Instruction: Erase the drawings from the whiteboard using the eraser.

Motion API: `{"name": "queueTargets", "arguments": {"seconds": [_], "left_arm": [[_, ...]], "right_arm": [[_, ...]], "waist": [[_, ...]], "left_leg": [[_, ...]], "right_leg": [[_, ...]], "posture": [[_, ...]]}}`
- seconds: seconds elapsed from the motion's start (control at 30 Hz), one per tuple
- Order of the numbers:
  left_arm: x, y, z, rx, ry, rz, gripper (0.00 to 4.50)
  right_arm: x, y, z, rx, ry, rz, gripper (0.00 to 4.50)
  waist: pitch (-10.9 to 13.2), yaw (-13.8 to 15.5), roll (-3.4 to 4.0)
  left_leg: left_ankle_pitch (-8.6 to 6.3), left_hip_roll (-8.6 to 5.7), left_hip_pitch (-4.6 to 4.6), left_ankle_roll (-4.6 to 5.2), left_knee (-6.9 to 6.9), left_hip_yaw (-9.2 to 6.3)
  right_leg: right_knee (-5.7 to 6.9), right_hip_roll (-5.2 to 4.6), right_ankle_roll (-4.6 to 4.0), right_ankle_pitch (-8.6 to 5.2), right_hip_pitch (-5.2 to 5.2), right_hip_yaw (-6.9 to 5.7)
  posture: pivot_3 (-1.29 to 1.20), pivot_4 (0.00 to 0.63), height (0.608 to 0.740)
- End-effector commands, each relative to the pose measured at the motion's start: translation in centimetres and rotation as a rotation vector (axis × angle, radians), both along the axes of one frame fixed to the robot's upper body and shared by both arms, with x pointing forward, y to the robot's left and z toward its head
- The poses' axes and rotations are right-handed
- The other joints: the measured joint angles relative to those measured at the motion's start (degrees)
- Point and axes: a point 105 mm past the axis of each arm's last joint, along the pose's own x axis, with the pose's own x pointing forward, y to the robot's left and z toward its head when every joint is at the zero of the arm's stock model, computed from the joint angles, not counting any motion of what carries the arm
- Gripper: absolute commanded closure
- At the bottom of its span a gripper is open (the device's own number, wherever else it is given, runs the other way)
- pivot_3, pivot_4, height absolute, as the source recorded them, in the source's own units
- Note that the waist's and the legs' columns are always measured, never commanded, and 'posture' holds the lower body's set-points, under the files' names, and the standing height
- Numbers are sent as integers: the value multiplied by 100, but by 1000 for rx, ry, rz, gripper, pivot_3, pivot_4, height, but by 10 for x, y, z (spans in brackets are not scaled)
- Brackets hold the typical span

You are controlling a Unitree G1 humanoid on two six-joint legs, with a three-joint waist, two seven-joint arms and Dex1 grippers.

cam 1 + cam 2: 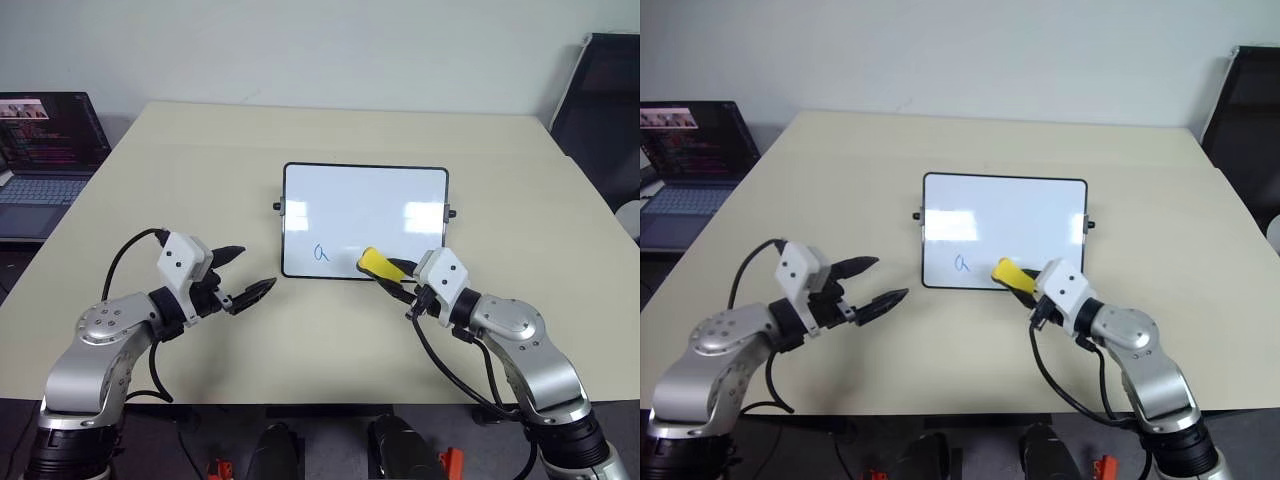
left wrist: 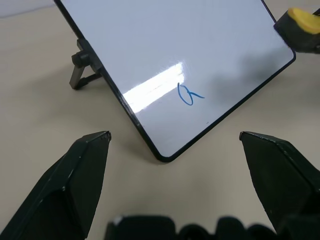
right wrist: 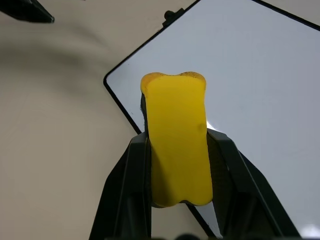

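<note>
I see a beige table (image 1: 330, 140) filling most of the head views, its surface plain and matte. Off its left edge I see an open laptop (image 1: 45, 150), screen lit with dark windows of coloured text, keyboard visible below it. A black chair (image 1: 605, 110) stands past the table's far right corner. A pale wall (image 1: 300, 45) runs behind the table.
</note>
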Motion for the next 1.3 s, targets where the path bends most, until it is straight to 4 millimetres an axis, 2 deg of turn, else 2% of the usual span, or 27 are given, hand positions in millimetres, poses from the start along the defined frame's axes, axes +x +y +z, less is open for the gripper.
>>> {"name": "queueTargets", "arguments": {"seconds": [0.03,0.33,0.57,0.87,0.97,1.07,1.17,1.3], "left_arm": [[-1,-5,16,13,-50,-27,0],[0,-2,14,45,-46,-47,0],[-1,7,3,85,-30,-70,0],[0,10,-5,120,-17,-98,0],[1,7,-6,132,-11,-129,0],[-1,5,-10,157,-3,-160,0],[-3,2,-12,155,0,-172,0],[-6,3,-17,151,5,-171,0]], "right_arm": [[0,3,9,-34,-74,19,3357],[-9,9,-1,-67,-42,76,3357],[-4,14,8,-80,-72,99,3357],[32,52,20,-210,-228,119,3357],[54,75,26,-296,-302,122,3357],[71,88,27,-357,-338,111,3357],[83,92,23,-425,-357,95,3357],[81,87,-2,-551,-295,156,3357]], "waist": [[0,0,0],[0,0,0],[0,-2,0],[1,-9,0],[2,-16,2],[2,-21,2],[2,-13,2],[2,3,2]], "left_leg": [[0,0,0,0,0,-1],[0,0,0,0,1,0],[0,0,0,0,1,0],[0,0,0,0,1,0],[0,0,-1,0,-1,1],[1,1,-1,1,0,0],[1,2,-2,1,-3,0],[-1,0,-7,-1,-6,1]], "right_leg": [[0,1,0,0,0,-1],[0,0,0,0,1,0],[1,0,0,0,0,0],[3,1,0,1,-3,-1],[2,1,0,1,-3,-1],[8,3,-10,10,-5,-3],[6,3,-16,14,-5,-4],[3,1,-12,15,-6,-3]], "posture": [[0,150,740],[0,150,740],[0,150,740],[0,150,740],[0,150,740],[0,150,740],[0,150,740],[0,150,740]]}}
